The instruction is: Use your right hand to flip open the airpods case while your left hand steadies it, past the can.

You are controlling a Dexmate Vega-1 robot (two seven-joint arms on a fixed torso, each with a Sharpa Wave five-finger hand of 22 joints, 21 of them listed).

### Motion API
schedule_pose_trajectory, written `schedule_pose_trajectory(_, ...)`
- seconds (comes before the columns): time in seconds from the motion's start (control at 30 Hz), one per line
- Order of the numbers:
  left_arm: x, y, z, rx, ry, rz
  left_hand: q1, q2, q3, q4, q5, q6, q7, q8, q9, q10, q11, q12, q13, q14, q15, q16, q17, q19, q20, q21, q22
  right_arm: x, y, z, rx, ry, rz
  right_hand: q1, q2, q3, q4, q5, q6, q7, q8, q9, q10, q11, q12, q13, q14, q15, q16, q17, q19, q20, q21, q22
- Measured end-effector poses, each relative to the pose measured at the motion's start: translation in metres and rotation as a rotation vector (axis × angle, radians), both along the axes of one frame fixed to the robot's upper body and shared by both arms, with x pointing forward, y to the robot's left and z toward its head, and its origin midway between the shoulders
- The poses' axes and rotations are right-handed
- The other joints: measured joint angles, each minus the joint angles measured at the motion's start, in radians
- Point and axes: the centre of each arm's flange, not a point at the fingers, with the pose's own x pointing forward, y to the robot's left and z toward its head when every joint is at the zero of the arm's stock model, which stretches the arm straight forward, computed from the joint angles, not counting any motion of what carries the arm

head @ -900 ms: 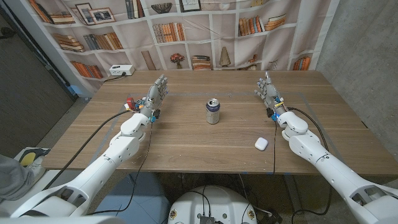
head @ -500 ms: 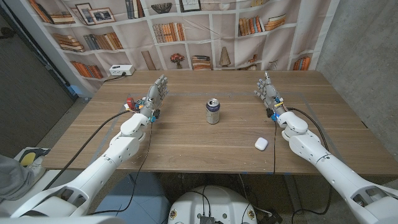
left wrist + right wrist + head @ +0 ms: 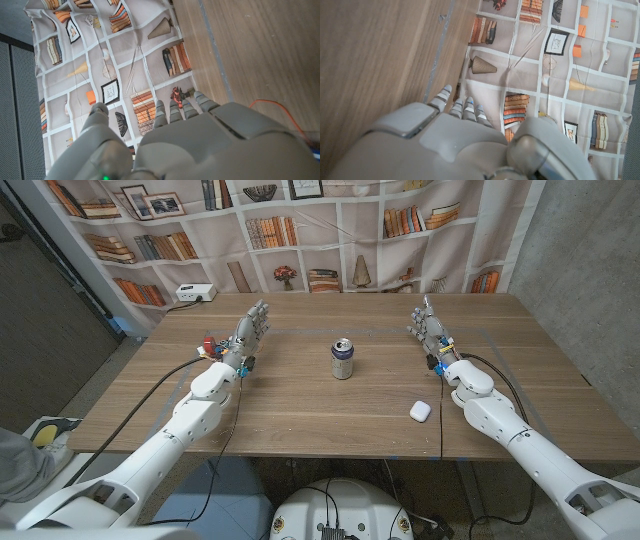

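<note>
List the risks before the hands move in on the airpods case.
1. The left hand is far across the table from the airpods case, and the can stands roughly between them; a low reach may topple it.
2. The case lies near the table's front edge; a nudge might push it off.
3. The right hand is beyond the case, so it must pull back, and its forearm could sweep it.
</note>
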Motion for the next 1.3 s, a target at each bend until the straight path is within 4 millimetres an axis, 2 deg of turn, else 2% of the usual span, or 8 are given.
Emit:
schedule_pose_trajectory(0.23,-0.001,0.004,0.000,0.002,-0.002,0.006,0.004,0.004,0.000,0.000,0.000,0.001,-0.002,0.002,0.000,0.004,-0.004,0.000,-0.001,-0.005,-0.009,0.000,0.000,0.000,0.000,0.000,-0.002,-0.001,-0.002,-0.003,-0.022,0.004,-0.010,0.004,-0.004,0.001,-0.001,0.000,-0.016,0.008,0.000,0.000,-0.023,0.001,-0.008,0.000,-0.014,0.000,0.000,0.000,-0.012,0.001,0.000,0.000)
schedule_pose_trajectory(0.27,-0.002,0.005,0.001,0.006,-0.010,0.003,0.004,0.004,0.000,0.000,0.000,0.001,-0.002,0.002,0.000,0.005,-0.006,0.000,0.000,-0.003,-0.011,0.000,0.000,0.000,0.000,0.000,-0.003,-0.004,0.003,0.003,-0.023,-0.010,-0.001,0.004,-0.004,0.001,-0.001,0.000,-0.016,0.008,0.000,0.000,-0.023,0.001,-0.008,0.000,-0.014,0.000,0.000,0.000,-0.013,0.001,0.000,0.000)
schedule_pose_trajectory(0.5,-0.005,0.006,0.002,0.011,-0.018,0.006,0.004,0.004,0.000,0.000,0.000,0.005,0.002,0.002,0.000,0.005,-0.005,0.000,0.000,-0.003,-0.011,0.000,0.000,0.000,0.000,0.000,-0.003,-0.007,0.004,0.003,-0.027,-0.021,0.002,0.004,-0.004,0.001,-0.001,0.000,-0.016,0.008,0.000,0.000,-0.023,0.001,-0.008,0.000,-0.015,0.001,0.000,0.000,-0.019,-0.006,0.000,0.000)
schedule_pose_trajectory(0.93,-0.008,0.001,0.002,0.010,-0.024,0.005,0.004,0.004,0.000,0.000,0.000,0.005,0.002,-0.004,0.000,0.005,-0.005,0.000,0.000,-0.003,-0.011,0.000,0.000,0.000,0.000,0.000,-0.003,-0.010,0.002,0.005,-0.038,-0.037,0.001,0.004,-0.004,0.005,-0.005,0.000,-0.016,0.008,0.000,-0.003,-0.024,0.003,-0.008,0.000,-0.032,-0.007,-0.005,0.000,-0.025,-0.011,0.000,0.000)
schedule_pose_trajectory(1.0,-0.008,0.001,0.001,0.011,-0.023,0.005,0.004,0.004,0.000,0.000,0.000,0.005,0.002,-0.004,0.000,0.005,-0.005,0.000,0.000,-0.003,-0.011,0.000,0.000,0.000,0.000,0.000,-0.003,-0.011,0.002,0.005,-0.040,-0.040,0.001,0.004,-0.004,0.005,-0.005,0.000,-0.029,0.013,0.000,-0.003,-0.041,0.001,-0.008,0.000,-0.034,-0.006,-0.007,0.000,-0.039,-0.011,0.000,0.000)
schedule_pose_trajectory(1.23,-0.008,-0.001,0.002,0.012,-0.024,0.003,0.004,0.004,0.000,0.000,0.000,0.001,-0.002,-0.007,0.000,0.005,-0.005,0.000,0.000,-0.003,-0.011,0.000,0.000,0.000,0.000,0.000,-0.003,-0.015,0.000,0.007,-0.057,-0.058,0.001,0.004,-0.004,0.005,-0.005,0.000,-0.048,-0.003,-0.004,-0.003,-0.060,-0.006,-0.012,-0.003,-0.038,-0.022,-0.008,0.000,-0.050,-0.011,0.000,0.000)
schedule_pose_trajectory(1.3,-0.008,-0.002,0.002,0.010,-0.024,0.003,0.004,0.004,0.000,0.000,0.000,0.001,-0.002,-0.007,0.000,0.005,-0.005,0.000,0.000,-0.003,-0.011,0.000,0.000,0.000,0.000,0.000,-0.003,-0.017,0.001,0.008,-0.064,-0.063,-0.001,0.004,-0.004,0.005,-0.005,0.000,-0.055,0.001,-0.004,-0.003,-0.066,-0.006,-0.012,-0.003,-0.038,-0.022,-0.012,0.000,-0.055,-0.016,0.000,0.000)
